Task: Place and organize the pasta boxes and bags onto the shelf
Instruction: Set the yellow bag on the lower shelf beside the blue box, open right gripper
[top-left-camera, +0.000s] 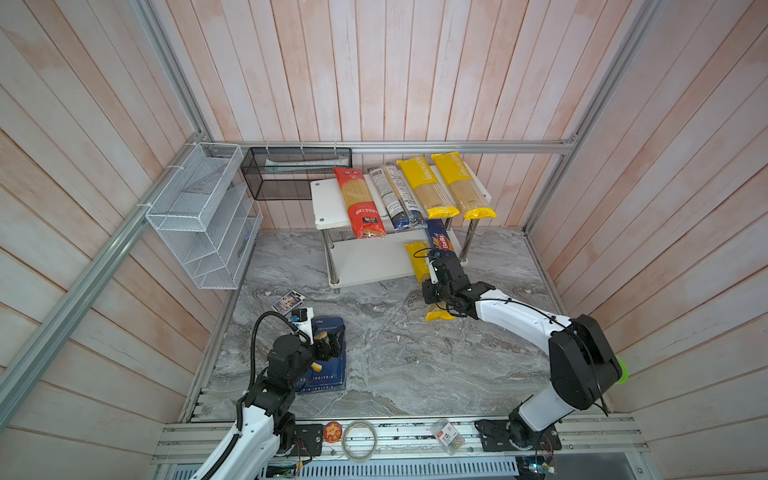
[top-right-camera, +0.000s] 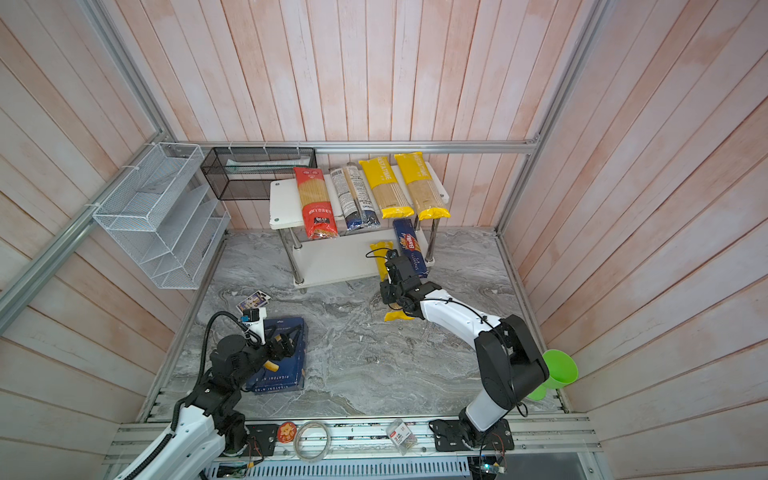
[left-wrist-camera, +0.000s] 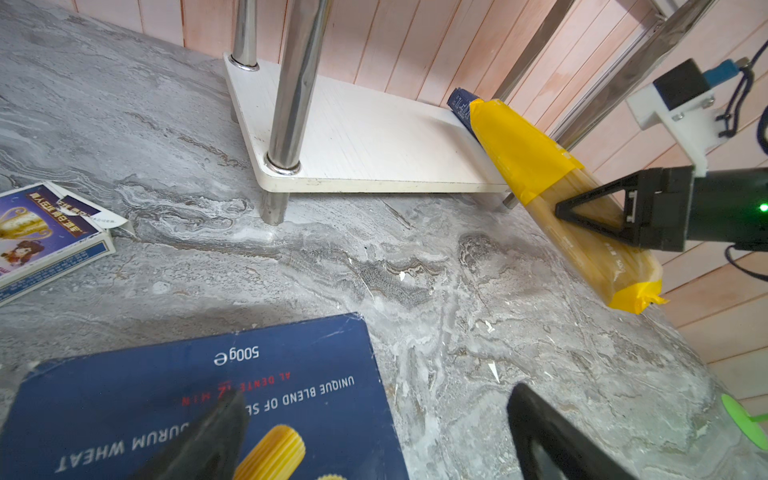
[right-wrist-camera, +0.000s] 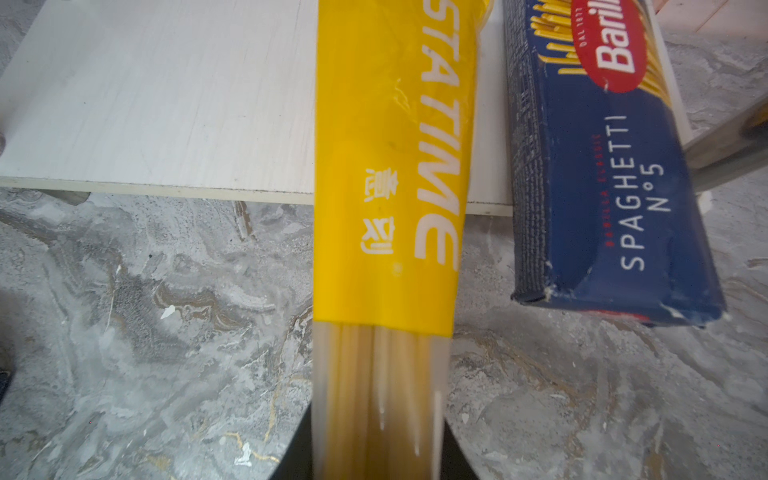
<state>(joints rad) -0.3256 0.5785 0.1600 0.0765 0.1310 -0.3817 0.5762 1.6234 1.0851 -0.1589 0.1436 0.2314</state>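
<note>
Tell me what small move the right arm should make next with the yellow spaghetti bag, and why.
Probably slide it forward, farther onto the lower board. The right gripper is shut on the yellow bag, whose far end lies over the board's front edge beside the Barilla spaghetti box, while its near half juts out over the table. Keep it parallel to the box.

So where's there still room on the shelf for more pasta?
The top board is bare only left of the red bag; four bags side by side fill the rest. The lower board is bare from its left edge to the held yellow bag, which crowds the spaghetti box at the right end.
</note>
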